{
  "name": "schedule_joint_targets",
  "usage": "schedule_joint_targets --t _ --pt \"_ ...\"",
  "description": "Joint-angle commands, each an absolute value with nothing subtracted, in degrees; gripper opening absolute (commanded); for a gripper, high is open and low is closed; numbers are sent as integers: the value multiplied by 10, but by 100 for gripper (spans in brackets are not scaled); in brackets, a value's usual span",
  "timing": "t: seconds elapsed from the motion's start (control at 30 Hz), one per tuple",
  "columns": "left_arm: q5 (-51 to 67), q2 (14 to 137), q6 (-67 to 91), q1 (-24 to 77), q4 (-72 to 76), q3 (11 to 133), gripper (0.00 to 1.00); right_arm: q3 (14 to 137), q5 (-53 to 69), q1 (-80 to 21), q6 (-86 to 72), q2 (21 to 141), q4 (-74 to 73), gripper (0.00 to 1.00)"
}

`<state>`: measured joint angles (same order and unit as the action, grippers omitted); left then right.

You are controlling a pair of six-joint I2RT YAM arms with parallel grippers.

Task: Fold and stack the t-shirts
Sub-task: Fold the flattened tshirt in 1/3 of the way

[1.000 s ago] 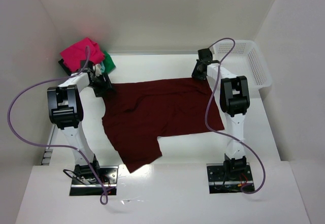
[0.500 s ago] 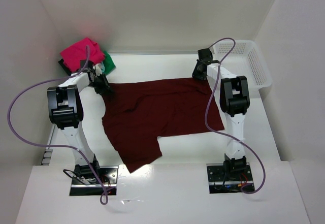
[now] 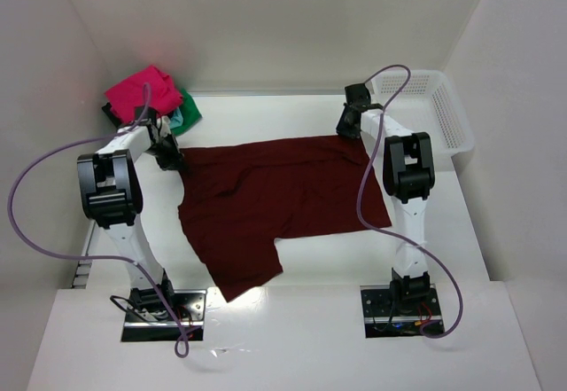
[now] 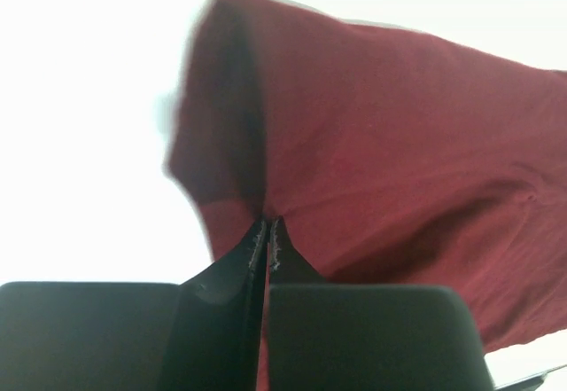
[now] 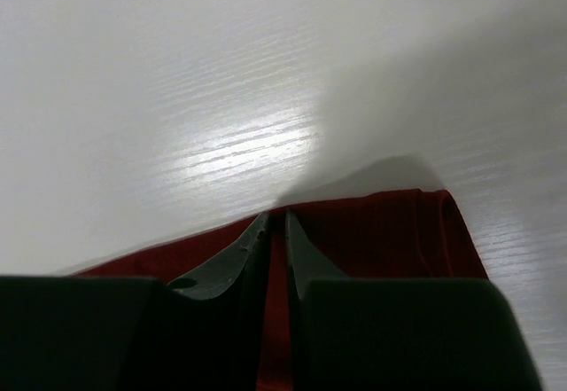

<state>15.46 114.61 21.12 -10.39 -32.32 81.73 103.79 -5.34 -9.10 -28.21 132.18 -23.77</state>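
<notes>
The maroon t-shirt (image 3: 275, 200) lies spread flat across the middle of the table. My left gripper (image 3: 170, 155) is at its far left corner. In the left wrist view that gripper (image 4: 267, 223) is shut on a pinch of the maroon cloth (image 4: 381, 134), which rises in a fold. My right gripper (image 3: 347, 127) is at the far right corner. Its fingers (image 5: 276, 219) stand close together with the maroon edge (image 5: 381, 227) between them. Folded pink (image 3: 140, 91), green (image 3: 187, 107) and light blue (image 3: 177, 119) t-shirts are piled at the far left.
A white mesh basket (image 3: 446, 118) stands at the far right against the wall. White walls close in the table on the left, back and right. Purple cables loop off both arms.
My left gripper has closed on the shirt's far left corner and shifted slightly left, taking the corner along. The right gripper's fingers have narrowed on the far right edge.
</notes>
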Motion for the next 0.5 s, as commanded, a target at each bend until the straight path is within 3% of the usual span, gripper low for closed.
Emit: schedule_joint_targets --t 0.0,0.33,0.47 --pt "149 1100 192 -141 -368 829 0 1077 -76 -81 -275 1345 -260 17" --pt "166 1101 161 -163 -393 834 0 1105 -76 -81 -270 1361 -272 15" --pt "201 1101 149 -163 -393 834 17 1105 -76 -81 -265 1361 -272 15"
